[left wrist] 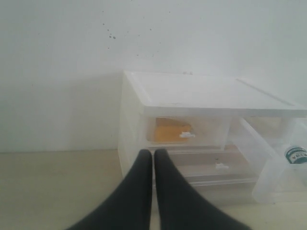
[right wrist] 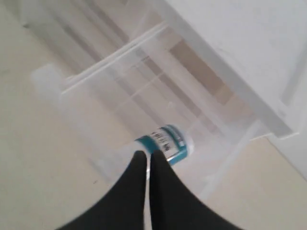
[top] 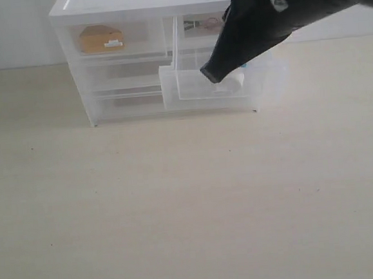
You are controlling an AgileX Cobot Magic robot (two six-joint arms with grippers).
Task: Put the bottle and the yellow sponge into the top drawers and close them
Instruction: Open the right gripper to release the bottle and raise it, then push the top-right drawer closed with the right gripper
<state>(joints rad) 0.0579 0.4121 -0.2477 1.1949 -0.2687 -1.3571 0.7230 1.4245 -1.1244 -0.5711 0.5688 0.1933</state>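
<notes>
**Bottle in the open right drawer, sponge behind the closed left one**

The exterior view shows you only the right arm. It comes in black from the upper right and slopes down, so that the right hand [top: 209,74] sits over the pulled-out right top drawer [top: 169,89]. The left hand [left wrist: 153,152] appears only in its own wrist view. Its two dark tapered fingers are pressed together with nothing between them, and they point at the drawer unit [left wrist: 192,93] from above the bench [left wrist: 57,187].

The right wrist view gives you the close look. The right hand's fingers are closed tip to tip and empty. Just past them the bottle [right wrist: 165,143], white with a teal label band, lies on its side inside the open drawer. You cannot tell whether the tips touch it.

The yellow sponge [top: 101,39] shows as a blocky orange shape through the cloudy plastic of the closed left top drawer [top: 146,34].
</notes>
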